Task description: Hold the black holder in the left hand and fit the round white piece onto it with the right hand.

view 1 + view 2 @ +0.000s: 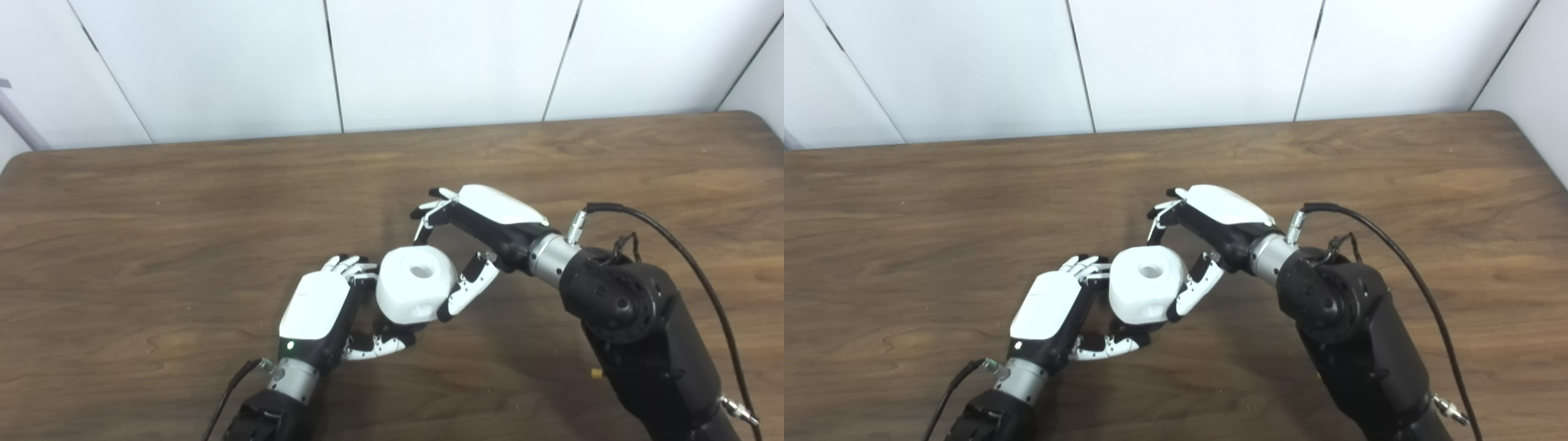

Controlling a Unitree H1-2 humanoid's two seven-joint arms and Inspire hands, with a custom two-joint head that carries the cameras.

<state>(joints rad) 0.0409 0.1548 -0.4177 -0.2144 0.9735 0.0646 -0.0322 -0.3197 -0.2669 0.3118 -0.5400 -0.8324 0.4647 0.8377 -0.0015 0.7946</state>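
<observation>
The round white piece, with a hole in its top, sits low over the table between both hands. My left hand is curled in under and beside it, thumb below the piece. The black holder is hidden beneath the piece, inside that grasp. My right hand reaches in from the right. Its thumb lies against the piece's right side, and its fingers bend down to the piece's far top rim, pinching it.
The wooden table spreads out on all sides of the hands. A white panelled wall stands behind its far edge. A black cable loops off the right forearm.
</observation>
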